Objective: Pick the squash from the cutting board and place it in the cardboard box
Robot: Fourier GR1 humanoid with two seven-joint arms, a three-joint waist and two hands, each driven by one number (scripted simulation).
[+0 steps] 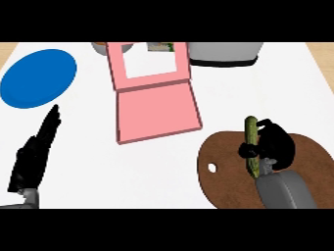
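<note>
1. Brown and wood-grained, the round cutting board (227, 181) lies on the white worktop (162, 166) at the lower right, with a small hole near its left edge.
2. The squash (252, 144), long, thin and green, is held over the board's upper part, its far tip reaching past the rim.
3. The right hand (276, 146) is over the board, its black fingers (248, 149) curled round the squash's middle.
4. The pink cardboard box (158, 115) lies open at the centre, close to the board, its windowed lid (149, 61) folded back toward the far edge. No writing can be read on it.
5. The left hand (34, 157) rests at the lower left, fingers straight and pressed together, pointing away.
6. A blue plate (37, 78) lies at the upper left; a grey pot (224, 53) with a dark base is at the top right.
</note>
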